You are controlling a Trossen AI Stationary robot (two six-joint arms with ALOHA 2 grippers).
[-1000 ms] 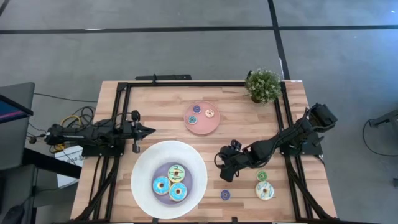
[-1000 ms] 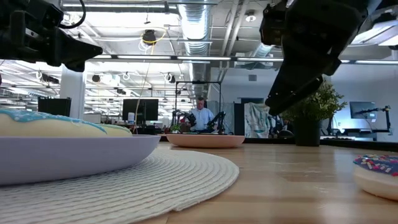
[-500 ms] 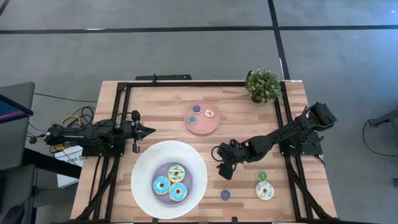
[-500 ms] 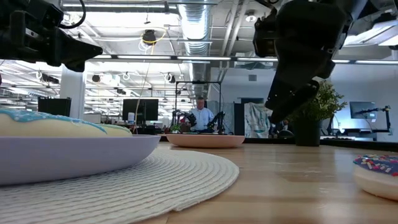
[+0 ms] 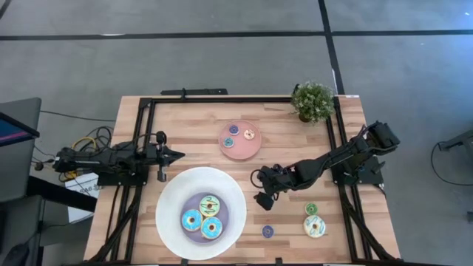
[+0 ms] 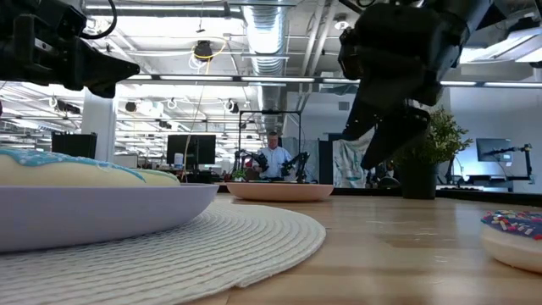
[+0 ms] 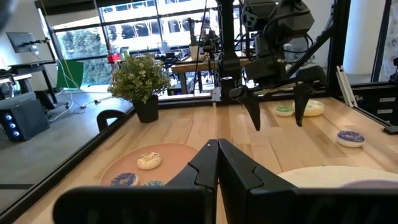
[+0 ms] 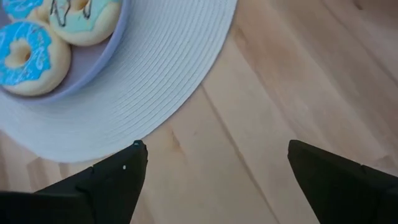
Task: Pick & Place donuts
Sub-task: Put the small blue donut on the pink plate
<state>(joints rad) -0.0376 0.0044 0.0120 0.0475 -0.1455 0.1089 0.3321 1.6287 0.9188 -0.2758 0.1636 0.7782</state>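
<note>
Right hand fingers apart, empty, nr purple plate w/ 3 donuts; left hand pinched together.

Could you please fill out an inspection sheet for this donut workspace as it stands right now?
Surface: wooden table inside a black frame.
Job's things: three donuts on the purple plate; three small donuts on the pink plate; a sprinkled donut, a green donut and a purple donut loose on the wood.
Clutter: potted plant at the far right corner.
Grippers: right gripper open, empty, beside the white placemat; left gripper shut, parked at the left edge.
Cables: a bundle off the table's left side.
Surroundings: grey floor; a person at a distant desk.
</note>
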